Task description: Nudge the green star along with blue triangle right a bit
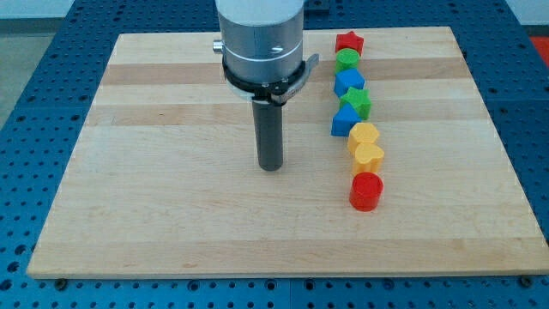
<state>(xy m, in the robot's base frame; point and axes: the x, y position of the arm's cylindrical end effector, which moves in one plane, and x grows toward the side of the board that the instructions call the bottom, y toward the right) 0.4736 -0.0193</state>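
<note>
The green star [357, 102] lies right of the board's middle, in a line of blocks. The blue triangle [344, 121] touches it just below and to the left. My tip [271, 166] stands on the board to the left of both, well apart, a little lower than the blue triangle. It touches no block.
The line runs from the view's top down: a red star [349, 41], a green round block [347, 59], a blue block [349, 81], then below the triangle two yellow blocks [364, 135] [369, 155] and a red cylinder [366, 190]. The wooden board [154, 197] sits on a blue perforated table.
</note>
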